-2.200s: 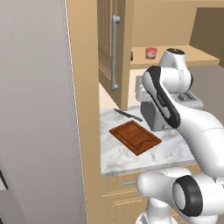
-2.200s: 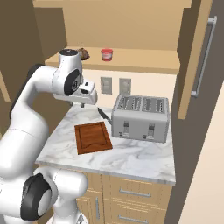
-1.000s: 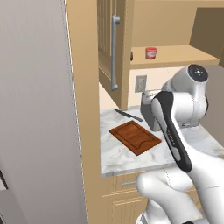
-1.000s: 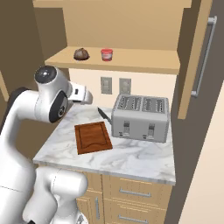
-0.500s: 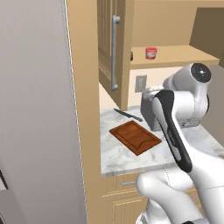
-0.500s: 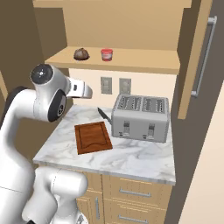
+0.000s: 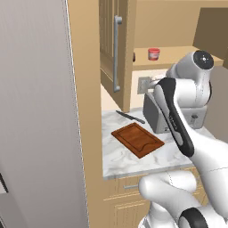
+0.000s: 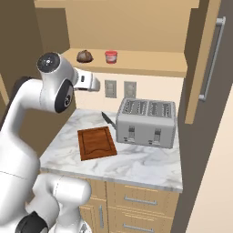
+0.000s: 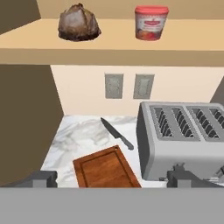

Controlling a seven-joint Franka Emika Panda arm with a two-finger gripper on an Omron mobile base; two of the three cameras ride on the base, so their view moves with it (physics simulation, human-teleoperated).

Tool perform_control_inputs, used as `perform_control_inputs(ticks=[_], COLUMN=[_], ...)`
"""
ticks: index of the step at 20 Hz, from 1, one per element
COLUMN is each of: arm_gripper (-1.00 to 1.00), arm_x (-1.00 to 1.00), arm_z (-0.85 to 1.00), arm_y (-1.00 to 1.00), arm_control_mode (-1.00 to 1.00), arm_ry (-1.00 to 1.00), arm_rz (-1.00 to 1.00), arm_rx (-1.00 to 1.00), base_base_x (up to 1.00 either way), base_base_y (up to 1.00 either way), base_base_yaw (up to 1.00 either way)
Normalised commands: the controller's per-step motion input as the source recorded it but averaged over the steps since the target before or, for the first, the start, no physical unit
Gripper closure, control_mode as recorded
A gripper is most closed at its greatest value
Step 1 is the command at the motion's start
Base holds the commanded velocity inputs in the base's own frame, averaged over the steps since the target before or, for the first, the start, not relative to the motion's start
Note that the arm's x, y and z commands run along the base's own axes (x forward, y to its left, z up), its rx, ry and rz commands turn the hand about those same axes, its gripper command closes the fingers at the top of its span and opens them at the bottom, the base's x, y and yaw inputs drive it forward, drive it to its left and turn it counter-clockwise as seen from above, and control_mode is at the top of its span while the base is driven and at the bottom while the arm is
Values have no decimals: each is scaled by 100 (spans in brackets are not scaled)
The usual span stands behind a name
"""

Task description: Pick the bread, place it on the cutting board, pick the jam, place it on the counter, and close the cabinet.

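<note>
little has shifted since half a second ago: gripper jaws wide apart, empty, facing bread on the cabinet shelf's left end; cutting board lies long-axis slanted on the counter.

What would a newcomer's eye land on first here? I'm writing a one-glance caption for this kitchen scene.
Probably the big white robot arm rearing over the marbled counter, with the open end effector facing the cabinet shelf. Next, the brownish bread and red jam side by side on that shelf. Below, the steel toaster stands beside the reddish cutting board, a black knife lying behind them.
</note>
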Motion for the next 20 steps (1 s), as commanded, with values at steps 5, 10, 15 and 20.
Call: perform_control_inputs(ticks=[5, 10, 15, 20], arm_gripper=[-100, -100, -100, -100], arm_x=[30, 29, 26, 21], arm_z=[19, 13, 7, 9], arm_y=[-15, -13, -12, -14], arm_control_mode=[-100, -100, -100, -100], arm_ry=[-1, -3, -7, -9], arm_rz=[-1, -1, -1, -2], arm_rx=[0, 0, 0, 0], base_base_x=[0, 0, 0, 0], base_base_y=[0, 0, 0, 0], base_base_yaw=[0, 0, 0, 0])
